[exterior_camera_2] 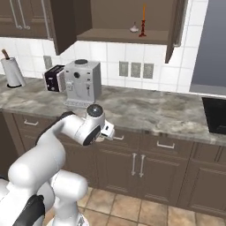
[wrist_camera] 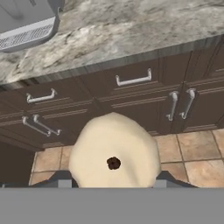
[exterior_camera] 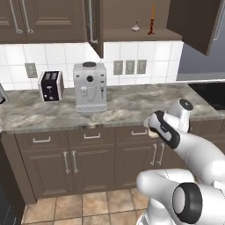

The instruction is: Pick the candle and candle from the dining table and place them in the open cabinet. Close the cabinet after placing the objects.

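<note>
Carrying the cream candle [wrist_camera: 114, 151], clamped in the gripper [wrist_camera: 113, 183], with the taper [exterior_camera: 152, 19] already standing on the open cabinet [exterior_camera: 145, 34] shelf. Needing next a long lift up and forward over the counter [exterior_camera: 127, 103] to that shelf. Hanging low in front of the drawers [wrist_camera: 131, 83], elbow bent, hand tilting down.

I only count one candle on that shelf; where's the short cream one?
The cream candle sits in the gripper, low in front of the drawers, below the counter edge.

White tiled wall [exterior_camera: 57, 55] upper centre; tan tiled floor [exterior_camera: 101, 206] lower frame; marbled counter [exterior_camera: 127, 103] across middle.
</note>
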